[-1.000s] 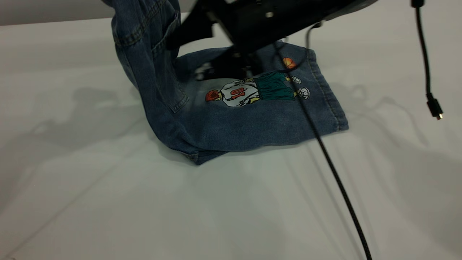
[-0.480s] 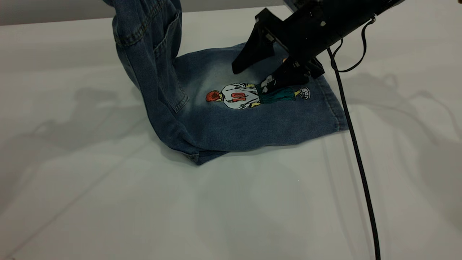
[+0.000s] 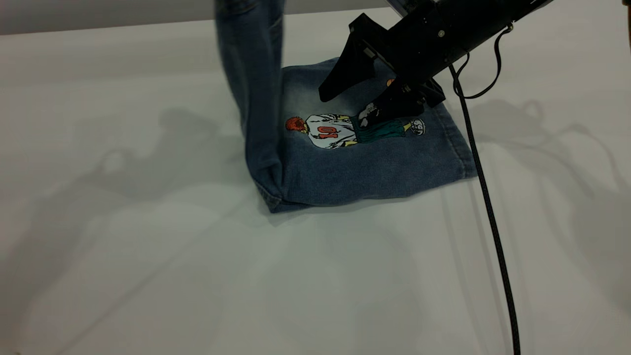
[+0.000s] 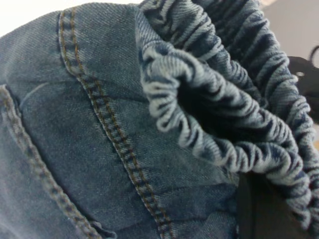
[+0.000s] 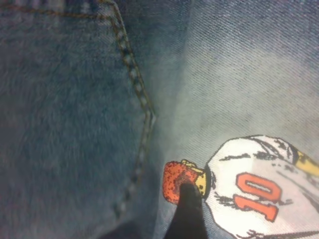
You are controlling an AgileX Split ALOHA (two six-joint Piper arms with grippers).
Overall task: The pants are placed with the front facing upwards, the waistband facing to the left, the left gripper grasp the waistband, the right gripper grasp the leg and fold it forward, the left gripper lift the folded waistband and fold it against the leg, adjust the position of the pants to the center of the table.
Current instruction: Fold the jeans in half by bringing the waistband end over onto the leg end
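- While the pants (image 3: 345, 148) lie folded lengthwise on the tabletop (image 3: 148, 276), their waist end is raised in a near-vertical column over the flat leg (image 3: 374, 162); the step in hand appears to be the fold of the waistband (image 4: 224, 124) against the leg.
- The left gripper lies above the exterior view's edge; its wrist view shows the ruched waistband bunched close to the lens with a dark part beside it. Since the cloth hangs from there, the jaws are judged clamped on the waistband, though they are not seen directly.
- The right gripper (image 3: 367, 101) hovers low over the cartoon print (image 3: 345, 130) near the hem, one dark finger just beside the print's orange head in its wrist view. Its jaws stand spread and hold nothing.
- The next move calls for carrying the waistband further toward the hem and lowering it flat; the right gripper probably must clear that landing area first.
- Compared with half a second ago, the raised denim column has shifted toward the leg and stands narrower and more upright, and the crease on the tabletop has tightened; the right gripper has kept its place.
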